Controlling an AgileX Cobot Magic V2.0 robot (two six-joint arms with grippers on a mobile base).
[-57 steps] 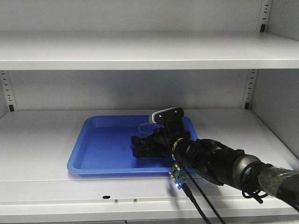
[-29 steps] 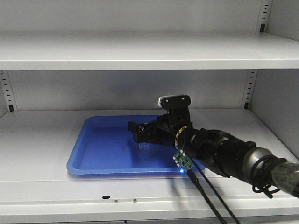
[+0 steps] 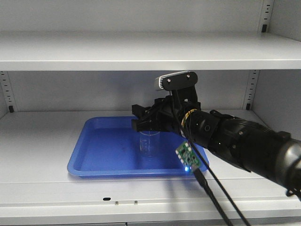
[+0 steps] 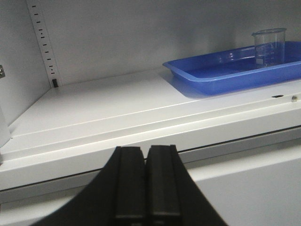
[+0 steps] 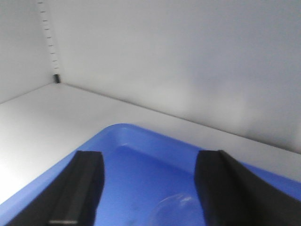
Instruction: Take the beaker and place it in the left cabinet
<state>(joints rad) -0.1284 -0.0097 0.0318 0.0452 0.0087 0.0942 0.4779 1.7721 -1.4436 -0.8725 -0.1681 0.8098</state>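
Note:
The beaker (image 3: 149,143), small and clear, stands upright in a blue tray (image 3: 101,153) on the left cabinet's middle shelf (image 3: 42,141). My right gripper (image 3: 140,120) hovers open just above the beaker's rim and touches nothing. In the right wrist view its two fingers spread wide around the gripper's midpoint (image 5: 149,156) over the tray (image 5: 141,155), with the beaker's rim (image 5: 176,207) faint below. The left wrist view shows the beaker (image 4: 269,46) standing free in the tray (image 4: 221,77). My left gripper (image 4: 146,150) is shut and empty, low in front of the shelf's front edge.
An upper shelf (image 3: 141,49) runs close above the right arm. Slotted rails (image 3: 5,89) line the back corners, and the cabinet's right wall (image 3: 282,108) stands beside the arm. Bare shelf (image 4: 103,103) lies left of the tray.
My right gripper has risen from down around the beaker to above its rim. The beaker now stands free in the tray, fully visible.

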